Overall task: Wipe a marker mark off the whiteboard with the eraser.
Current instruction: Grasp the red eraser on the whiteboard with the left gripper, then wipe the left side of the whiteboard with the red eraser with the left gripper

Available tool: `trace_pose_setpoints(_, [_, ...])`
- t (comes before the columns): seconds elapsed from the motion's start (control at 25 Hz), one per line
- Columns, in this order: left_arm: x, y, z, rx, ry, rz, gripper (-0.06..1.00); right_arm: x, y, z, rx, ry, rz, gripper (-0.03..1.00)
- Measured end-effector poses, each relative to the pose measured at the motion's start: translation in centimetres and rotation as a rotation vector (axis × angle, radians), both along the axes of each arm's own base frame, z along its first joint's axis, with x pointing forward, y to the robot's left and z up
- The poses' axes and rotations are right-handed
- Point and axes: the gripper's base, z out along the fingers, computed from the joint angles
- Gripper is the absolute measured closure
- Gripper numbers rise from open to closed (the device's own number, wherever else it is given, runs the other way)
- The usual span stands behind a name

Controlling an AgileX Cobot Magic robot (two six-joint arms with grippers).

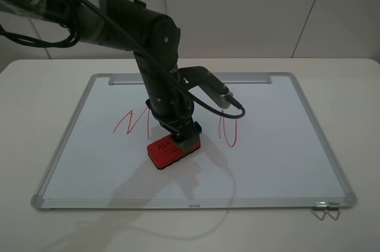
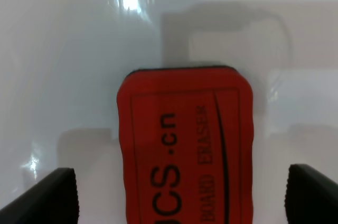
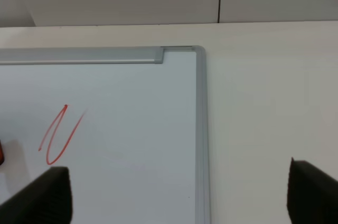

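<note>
The red eraser with dark lettering lies flat on the whiteboard, just right of the red zigzag marker mark. The arm hides the mark's right end. My left gripper hovers over the eraser's far end. In the left wrist view the eraser sits between the fingers, which stand wide apart with gaps on both sides, so the left gripper is open. My right gripper is open off to the side of the board, holding nothing, and is out of the high view.
A narrower red looped squiggle sits right of the eraser. The metal tray strip runs along the far edge. Two wire clips lie at the near right corner. The white table surrounds the board.
</note>
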Motion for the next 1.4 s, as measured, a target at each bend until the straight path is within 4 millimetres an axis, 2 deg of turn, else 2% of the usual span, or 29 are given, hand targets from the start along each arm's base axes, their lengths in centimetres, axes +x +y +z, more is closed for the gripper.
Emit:
trace_pose_setpoints(0.32, [-1.1, 1.0, -1.8, 0.023, 0.021, 0.006, 0.17, 0.0, 0.0, 0.0, 0.0, 0.0, 0.0, 0.24])
trace_pose_setpoints(0.72, [-1.0, 1.0, -2.1, 0.003, -0.003, 0.009, 0.18, 0.0, 0.0, 0.0, 0.0, 0.0, 0.0, 0.24])
trace_pose_setpoints(0.88, [-1.0, 1.0, -2.1, 0.001, -0.005, 0.009, 0.23, 0.0, 0.0, 0.0, 0.0, 0.0, 0.0, 0.24])
trace_pose_setpoints(1.08, [-1.0, 1.0, -2.5, 0.007, 0.004, 0.011, 0.36, 0.0, 0.0, 0.0, 0.0, 0.0, 0.0, 0.24])
trace_pose_setpoints(1.4, [-1.0, 1.0, -2.7, 0.009, 0.007, 0.014, 0.37, 0.0, 0.0, 0.0, 0.0, 0.0, 0.0, 0.24])
